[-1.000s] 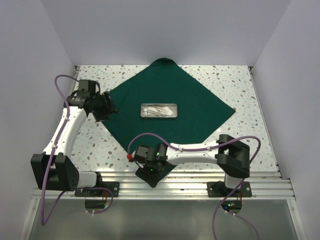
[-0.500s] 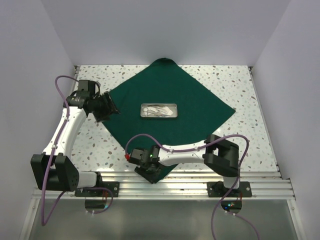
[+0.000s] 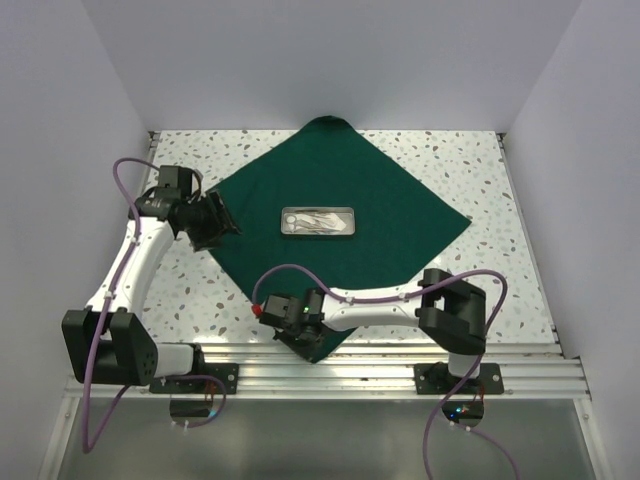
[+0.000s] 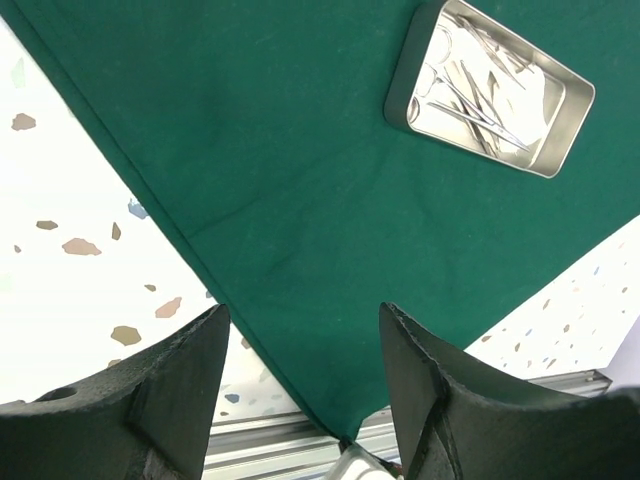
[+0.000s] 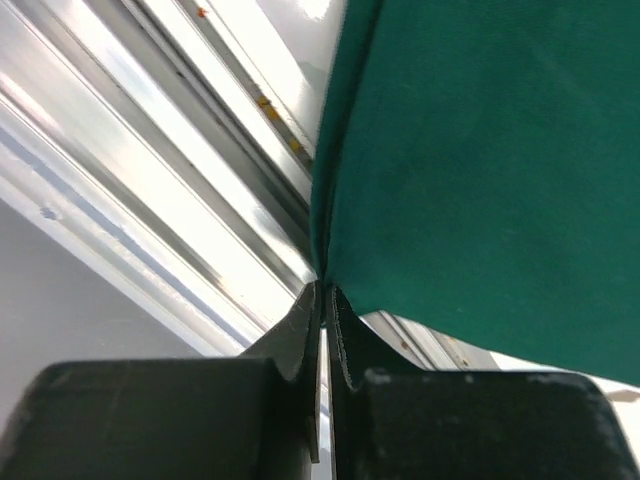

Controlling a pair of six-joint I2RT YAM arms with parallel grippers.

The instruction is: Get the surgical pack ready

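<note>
Now the near corner is pinched, likely for a first fold.
Left gripper (image 3: pixel 212 222) hangs spread wide, holding nothing, over the left corner of the green cloth (image 3: pixel 385 190); the tray (image 3: pixel 318 221) lies to its right, mid-cloth, long axis sideways. Right gripper (image 5: pixel 322 292), the nearer arm for folding, is clenched on the cloth's near corner, tray straight beyond it.
</note>
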